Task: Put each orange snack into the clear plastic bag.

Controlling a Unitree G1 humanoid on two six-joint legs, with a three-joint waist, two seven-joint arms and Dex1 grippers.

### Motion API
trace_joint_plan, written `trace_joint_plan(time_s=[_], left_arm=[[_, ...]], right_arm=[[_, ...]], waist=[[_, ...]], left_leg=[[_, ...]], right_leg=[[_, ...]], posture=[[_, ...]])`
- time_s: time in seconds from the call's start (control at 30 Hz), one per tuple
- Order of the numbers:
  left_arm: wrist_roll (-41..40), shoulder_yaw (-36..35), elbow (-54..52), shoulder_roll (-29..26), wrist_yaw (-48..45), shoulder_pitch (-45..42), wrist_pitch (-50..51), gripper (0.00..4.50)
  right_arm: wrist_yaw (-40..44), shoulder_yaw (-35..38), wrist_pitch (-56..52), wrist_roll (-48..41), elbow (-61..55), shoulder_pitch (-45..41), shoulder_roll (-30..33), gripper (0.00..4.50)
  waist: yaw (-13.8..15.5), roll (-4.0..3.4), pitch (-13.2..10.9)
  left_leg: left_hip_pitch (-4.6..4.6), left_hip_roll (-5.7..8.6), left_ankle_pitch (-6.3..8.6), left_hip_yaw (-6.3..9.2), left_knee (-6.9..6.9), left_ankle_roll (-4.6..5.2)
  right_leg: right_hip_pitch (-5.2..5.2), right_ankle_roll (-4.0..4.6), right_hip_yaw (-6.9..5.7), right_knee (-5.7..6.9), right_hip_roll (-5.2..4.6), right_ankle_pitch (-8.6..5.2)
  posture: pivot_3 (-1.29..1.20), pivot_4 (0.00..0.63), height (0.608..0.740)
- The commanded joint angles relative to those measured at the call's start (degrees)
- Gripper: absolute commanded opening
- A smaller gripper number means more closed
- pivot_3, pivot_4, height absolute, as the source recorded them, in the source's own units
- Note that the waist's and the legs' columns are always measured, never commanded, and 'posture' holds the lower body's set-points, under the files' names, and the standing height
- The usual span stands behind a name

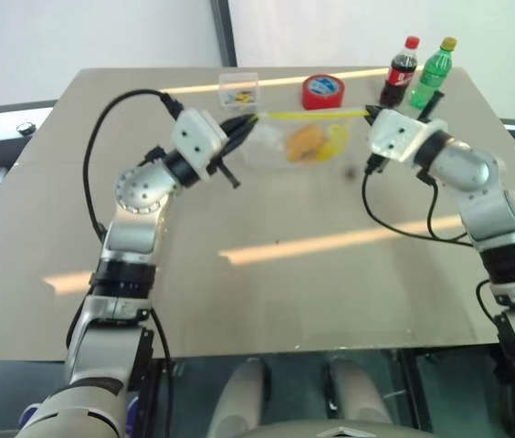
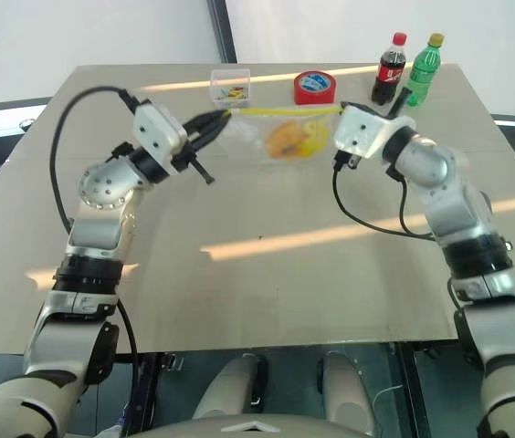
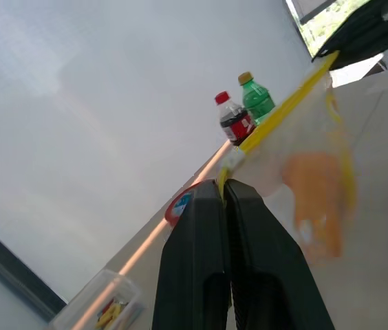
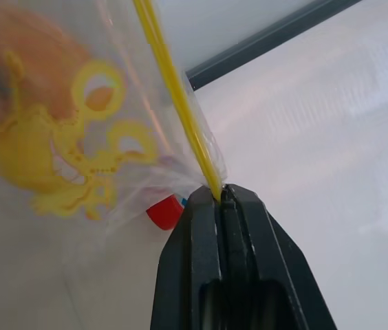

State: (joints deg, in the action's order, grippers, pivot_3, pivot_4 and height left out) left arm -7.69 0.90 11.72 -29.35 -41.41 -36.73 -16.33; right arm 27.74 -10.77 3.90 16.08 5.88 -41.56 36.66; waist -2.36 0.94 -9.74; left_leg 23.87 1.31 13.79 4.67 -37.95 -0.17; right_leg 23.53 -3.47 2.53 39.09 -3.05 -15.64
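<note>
The clear plastic bag (image 1: 331,146) hangs over the far part of the table, stretched between my two grippers by its yellow seal strip (image 1: 312,115). My left gripper (image 1: 250,120) is shut on the strip's left end, and its black fingers (image 3: 201,227) pinch it tight. My right gripper (image 1: 368,113) is shut on the right end, with the strip entering at its fingertips (image 4: 208,206). An orange snack (image 1: 305,142) shows through the film inside the bag, beside a yellow print (image 4: 77,158). Whether it is one lump or two I cannot tell.
Along the table's far edge stand a small clear box (image 1: 239,89), a red tape roll (image 1: 322,90), a cola bottle (image 1: 401,71) and a green bottle (image 1: 431,73). Black cables hang from both wrists. The tan table (image 1: 267,274) runs wide toward me.
</note>
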Motion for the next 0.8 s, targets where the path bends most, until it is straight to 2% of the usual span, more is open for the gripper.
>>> trace_joint_plan(time_s=[0.03,0.13,0.17,0.23,0.4,0.5,0.6,0.8], left_arm=[[1.9,0.8,-5.0,-2.6,-2.3,7.6,-4.7,0.00],[2.7,3.1,-8.2,-2.7,-3.5,14.3,-5.5,0.00],[2.8,3.8,-9.0,-2.4,-3.6,16.2,-5.1,0.00],[3.5,5.0,-9.9,-2.1,-3.6,18.1,-4.4,0.00],[4.9,5.1,-10.2,-1.4,-2.2,18.2,-4.0,0.00],[5.8,5.3,-10.2,-1.4,-1.7,17.7,-4.7,0.00],[6.5,5.6,-9.9,-1.4,-1.6,17.1,-5.6,0.00],[6.9,5.9,-9.7,-1.4,-1.8,16.4,-6.0,0.00]], right_arm=[[2.0,3.4,-6.1,-0.6,-9.4,10.6,2.1,0.04],[3.7,2.1,-10.1,-1.1,-16.9,20.5,1.1,0.04],[4.5,1.7,-11.1,-2.5,-18.8,23.6,0.2,0.29],[6.2,1.2,-13.4,-3.7,-21.3,27.7,-0.2,0.83],[12.2,4.0,-21.0,-9.9,-30.2,31.3,0.8,2.87],[16.5,2.7,-21.3,-12.6,-34.9,28.0,2.0,2.87],[18.1,-1.6,-21.5,-12.5,-35.4,22.5,0.0,2.87],[17.4,-10.2,-15.9,-7.3,-26.3,10.7,-6.0,2.87]], waist=[[0.0,-0.01,0.0],[0.2,-0.02,0.0],[0.2,-0.02,0.0],[0.2,-0.02,0.0],[0.3,-0.03,0.0],[0.1,-0.04,0.0],[-0.1,-0.02,0.0],[0.3,0.00,0.0]], left_leg=[[0.00,-0.01,0.01,0.00,0.03,0.01],[-0.01,-0.03,0.02,-0.04,0.07,0.04],[-0.01,-0.03,0.07,-0.04,0.04,0.12],[-0.06,-0.04,0.16,-0.04,-0.09,0.27],[-0.31,-0.01,0.16,0.06,-0.38,0.28],[-0.64,-0.01,0.16,0.04,-0.34,0.27],[-1.11,-0.02,0.17,0.01,-0.27,0.27],[-1.04,-0.02,0.17,0.15,-0.28,0.27]], right_leg=[[0.00,0.00,0.00,-0.03,-0.01,0.00],[0.00,0.00,0.04,-0.02,-0.03,0.00],[0.00,0.00,0.04,0.01,-0.03,0.00],[-0.04,0.00,0.04,0.14,-0.01,0.00],[-0.23,-0.02,-0.02,0.65,0.00,-0.01],[-0.53,-0.02,-0.01,0.63,0.04,-0.03],[-1.01,-0.03,-0.01,0.51,0.07,-0.04],[-1.03,-0.03,-0.11,0.43,0.04,-0.03]], posture=[[0.00,0.150,0.740],[0.00,0.150,0.740],[0.00,0.150,0.740],[0.00,0.150,0.740],[0.00,0.150,0.740],[0.00,0.150,0.740],[0.00,0.150,0.740],[0.00,0.150,0.740]])
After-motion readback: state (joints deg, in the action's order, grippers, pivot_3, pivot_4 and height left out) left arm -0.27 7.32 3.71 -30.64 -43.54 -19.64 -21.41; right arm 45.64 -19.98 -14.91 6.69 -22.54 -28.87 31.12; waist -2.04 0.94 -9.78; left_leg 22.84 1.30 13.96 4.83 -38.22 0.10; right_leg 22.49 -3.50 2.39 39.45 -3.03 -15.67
